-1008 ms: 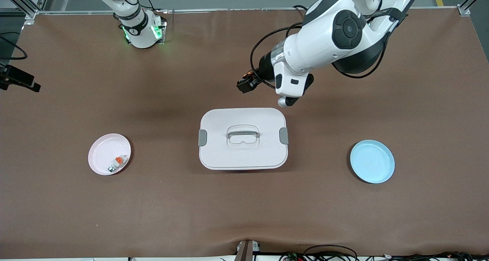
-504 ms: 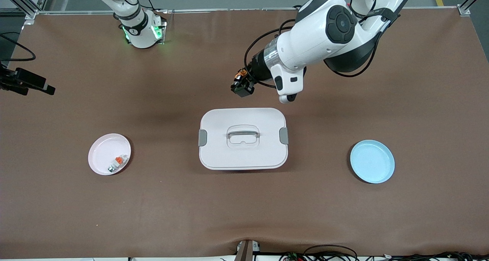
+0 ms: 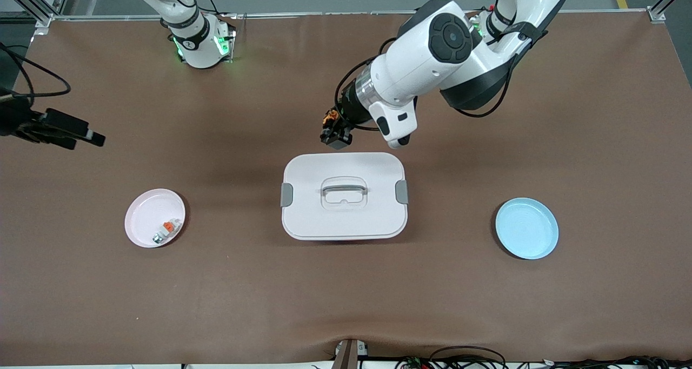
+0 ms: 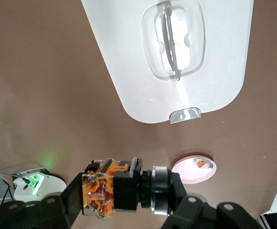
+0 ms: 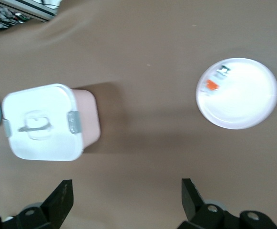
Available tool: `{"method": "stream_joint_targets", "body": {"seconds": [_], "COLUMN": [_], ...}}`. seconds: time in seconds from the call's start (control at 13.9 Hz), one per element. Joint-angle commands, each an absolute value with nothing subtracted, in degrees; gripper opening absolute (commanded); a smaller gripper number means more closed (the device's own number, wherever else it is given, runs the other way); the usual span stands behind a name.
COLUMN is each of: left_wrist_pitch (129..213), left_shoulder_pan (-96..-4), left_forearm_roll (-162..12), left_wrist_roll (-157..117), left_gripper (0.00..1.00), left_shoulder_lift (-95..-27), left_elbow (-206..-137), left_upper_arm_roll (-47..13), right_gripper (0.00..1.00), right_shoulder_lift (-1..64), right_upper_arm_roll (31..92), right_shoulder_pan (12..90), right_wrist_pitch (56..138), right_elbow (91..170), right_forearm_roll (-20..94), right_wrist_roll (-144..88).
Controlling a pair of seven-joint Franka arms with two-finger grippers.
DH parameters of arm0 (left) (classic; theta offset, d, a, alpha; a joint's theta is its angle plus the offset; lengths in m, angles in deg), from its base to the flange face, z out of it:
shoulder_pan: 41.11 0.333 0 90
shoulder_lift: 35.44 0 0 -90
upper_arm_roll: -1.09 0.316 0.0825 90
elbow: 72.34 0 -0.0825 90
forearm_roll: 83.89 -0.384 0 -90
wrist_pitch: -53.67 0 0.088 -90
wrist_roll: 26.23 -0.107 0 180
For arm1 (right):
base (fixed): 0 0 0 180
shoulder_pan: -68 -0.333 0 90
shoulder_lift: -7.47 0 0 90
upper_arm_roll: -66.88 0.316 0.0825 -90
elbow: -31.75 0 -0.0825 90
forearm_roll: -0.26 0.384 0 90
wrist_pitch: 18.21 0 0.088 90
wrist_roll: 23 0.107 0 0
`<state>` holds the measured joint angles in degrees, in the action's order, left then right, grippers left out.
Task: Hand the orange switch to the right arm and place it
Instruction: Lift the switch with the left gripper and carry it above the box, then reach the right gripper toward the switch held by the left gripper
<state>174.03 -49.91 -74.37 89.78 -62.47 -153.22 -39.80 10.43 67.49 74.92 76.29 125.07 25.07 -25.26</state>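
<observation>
While the left gripper (image 3: 336, 138), fingers clenched on the orange switch (image 4: 124, 188), has swung over the worktop (image 3: 108, 293) just beside the lidded box (image 3: 344, 196), the right gripper (image 5: 126, 202) approaches wide open, so handover nears.

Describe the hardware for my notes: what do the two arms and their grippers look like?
Both arms are glossy white with black joint caps and bands. The left arm trails black cables to a black left gripper. The right arm's base glows green; the right gripper has black fingers.
</observation>
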Motion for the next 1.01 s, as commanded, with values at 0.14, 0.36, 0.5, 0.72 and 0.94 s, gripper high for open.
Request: {"method": "stream_joint_targets", "body": {"seconds": [0.14, 0.36, 0.5, 0.72, 0.94], "left_wrist_pitch": [174.17, 174.26, 174.7, 174.52, 174.08], "left_shoulder_pan": [-52.0, -57.7, -61.22, -62.2, -62.29], "left_forearm_roll": [-75.62, -75.54, -75.45, -75.45, -75.45], "left_wrist_roll": [93.64, 99.7, 105.76, 106.22, 106.22], "left_gripper": [0.0, 0.0, 0.0, 0.0, 0.0], "left_shoulder_lift": [-63.92, -65.85, -67.51, -67.61, -67.52], "left_elbow": [-150.3, -146.78, -144.85, -144.85, -144.85], "left_upper_arm_roll": [-38.47, -33.12, -28.99, -28.18, -28.18], "right_gripper": [1.0, 1.0, 1.0, 1.0, 1.0], "right_shoulder_lift": [7.04, 6.16, 5.98, 4.58, 4.57], "right_upper_arm_roll": [67.41, 67.41, 67.41, 67.41, 67.5], "right_shoulder_pan": [69.42, 64.76, 62.48, 59.57, 55.88], "right_wrist_pitch": [86.36, 91.91, 94.63, 97.98, 100.96], "right_elbow": [134.3, 137.83, 139.58, 142.14, 142.93], "right_forearm_roll": [31.55, 33.56, 35.68, 39.27, 41.21], "right_wrist_roll": [-20.82, -18.35, -18.35, -17.21, -15.72]}}
